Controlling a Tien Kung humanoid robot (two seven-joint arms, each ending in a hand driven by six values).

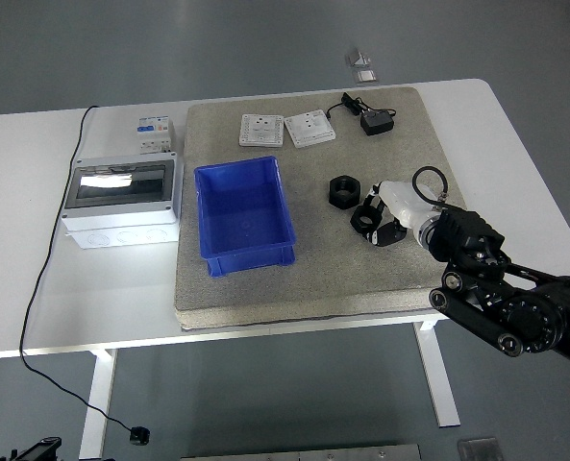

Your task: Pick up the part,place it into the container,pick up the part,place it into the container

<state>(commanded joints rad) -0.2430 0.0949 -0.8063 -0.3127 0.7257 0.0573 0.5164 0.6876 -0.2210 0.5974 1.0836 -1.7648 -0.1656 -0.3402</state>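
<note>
The part (343, 190), a black hexagonal nut, lies on the grey mat (304, 288) just right of the empty blue container (243, 216). Further right of the container, the right hand (385, 216) reaches in low from the lower right, its fingers curled around a small black ring (363, 220). The mat covers a white desk (35, 317) on a grey floor.

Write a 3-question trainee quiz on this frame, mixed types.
1. True or false: the blue container already holds a part.
2. Which arm is over the mat? A) left B) right
3. What lies just left of the right robot hand?

Key: 1 false, it looks empty. 2 B. 3 the black hex nut.
</note>
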